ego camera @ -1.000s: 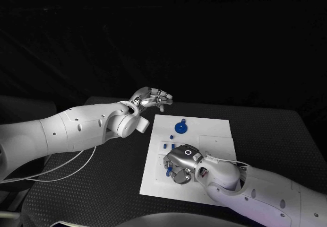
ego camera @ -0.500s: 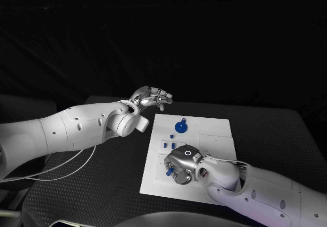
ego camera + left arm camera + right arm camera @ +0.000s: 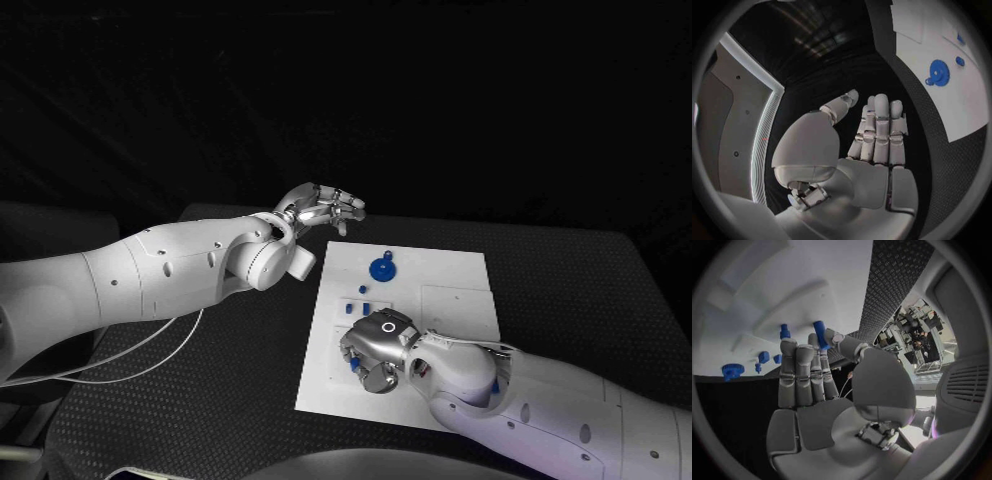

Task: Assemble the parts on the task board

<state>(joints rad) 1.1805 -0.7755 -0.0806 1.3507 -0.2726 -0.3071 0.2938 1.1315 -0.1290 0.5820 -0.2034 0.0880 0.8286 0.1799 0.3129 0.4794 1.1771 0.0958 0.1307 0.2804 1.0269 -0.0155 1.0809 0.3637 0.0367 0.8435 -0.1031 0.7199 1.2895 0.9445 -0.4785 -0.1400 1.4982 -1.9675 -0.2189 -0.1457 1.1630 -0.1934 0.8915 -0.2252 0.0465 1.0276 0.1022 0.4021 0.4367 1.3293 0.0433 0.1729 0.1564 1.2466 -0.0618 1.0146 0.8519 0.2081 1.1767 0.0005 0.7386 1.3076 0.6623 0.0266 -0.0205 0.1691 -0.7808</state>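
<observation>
Right hand (image 3: 378,350) sits low over the near left part of the task board (image 3: 459,268), back of the hand up in the head view, so what the fingers do is hidden there. Right wrist view supplies it: a blue peg (image 3: 819,334) is pinched between the thumb and a fingertip, the other fingers lying straight alongside. Just past the fingertips a second blue peg (image 3: 784,332) stands on the white plate, with smaller blue pieces (image 3: 764,357) and a blue gear (image 3: 732,371) farther along.

Left hand (image 3: 323,209) hovers off the board's far left corner, over the black table (image 3: 577,270), well apart from the parts. Left wrist view shows its fingers (image 3: 879,125) straight and side by side, thumb apart, holding nothing; beyond them the gear (image 3: 938,73) lies on the board.
</observation>
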